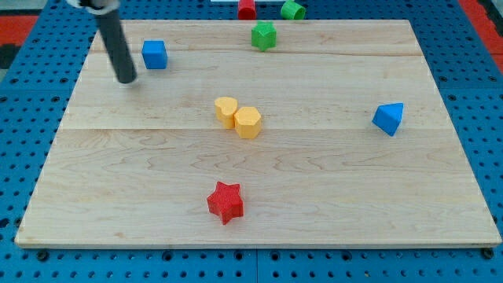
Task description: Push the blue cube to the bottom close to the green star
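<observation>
Camera view, read from left to right across the wooden surface. At the upper left, my tip rests on the wood, the dark rod leaning up toward the frame's top left corner. No hand shows on this arm, only the rod, so nothing is held.

Just right of my tip, with a narrow strip of bare wood between them, sits the blue cube. It lies near the top edge, in the upper left, and is not touching my tip. Below the cube the wood runs open down to the bottom edge, and the whole left side is bare.

Near the centre, a yellow heart and a yellow hexagon stand touching each other. Lower centre holds the red star, close to the bottom edge.

At the top centre the green star sits by the top edge, well right of the cube, with bare wood between them. Beyond the top edge, off the wood, are a red block and a green block, shapes unclear.

At the right, a blue wedge-like block stands alone, near the right edge, with open wood all around.
</observation>
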### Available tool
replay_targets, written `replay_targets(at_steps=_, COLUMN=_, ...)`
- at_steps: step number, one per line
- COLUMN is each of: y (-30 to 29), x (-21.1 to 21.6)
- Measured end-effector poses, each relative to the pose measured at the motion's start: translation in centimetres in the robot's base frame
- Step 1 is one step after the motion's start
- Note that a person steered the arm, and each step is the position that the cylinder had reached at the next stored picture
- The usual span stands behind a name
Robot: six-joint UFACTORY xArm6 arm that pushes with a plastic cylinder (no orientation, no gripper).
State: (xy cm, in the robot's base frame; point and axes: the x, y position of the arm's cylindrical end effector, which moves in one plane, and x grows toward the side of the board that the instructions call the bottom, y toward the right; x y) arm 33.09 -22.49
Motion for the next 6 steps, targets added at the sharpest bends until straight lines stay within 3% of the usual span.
replay_targets(at_steps=1, y=2.2, x=-3.8)
replay_targets(at_steps=3, y=10.6, x=-5.7)
replay_targets(at_steps=4, y=10.5, x=-8.2)
replay_targets(at_steps=6, y=13.1, x=-8.9)
